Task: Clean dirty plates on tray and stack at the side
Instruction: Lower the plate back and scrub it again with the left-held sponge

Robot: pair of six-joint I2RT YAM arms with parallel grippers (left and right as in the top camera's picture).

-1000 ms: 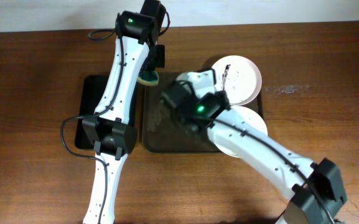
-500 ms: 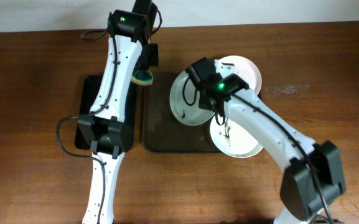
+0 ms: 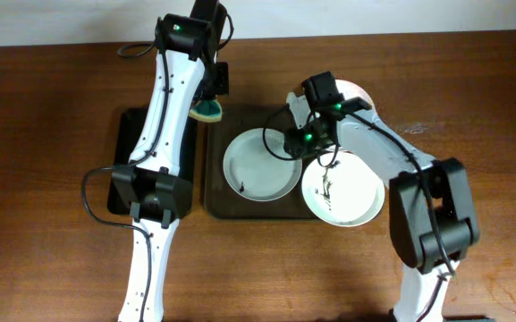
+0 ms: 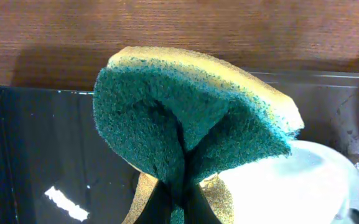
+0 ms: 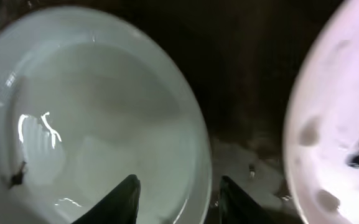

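Note:
Three white plates are on the dark brown tray (image 3: 216, 201). One plate (image 3: 256, 170) lies flat at the tray's left, with only a small dark speck; it also shows in the right wrist view (image 5: 98, 112). A second plate (image 3: 345, 195) at front right carries a dark smear. A third plate (image 3: 362, 100) at back right is mostly hidden by my right arm. My right gripper (image 3: 297, 143) is open, its fingers (image 5: 178, 186) astride the left plate's rim. My left gripper (image 3: 209, 105) is shut on a green and yellow sponge (image 4: 191, 118) above the tray's back left corner.
A smaller black tray (image 3: 123, 161) lies left of the brown one, partly under my left arm, and shows in the left wrist view (image 4: 42, 143). Bare wooden table (image 3: 472, 179) lies to the right and front. A smeared plate (image 5: 341, 124) is close on the right gripper's right.
The right gripper carried a plate, held tilted half a second ago, to the tray's left part, where it now lies flat. The right arm moved down. The left arm barely moved.

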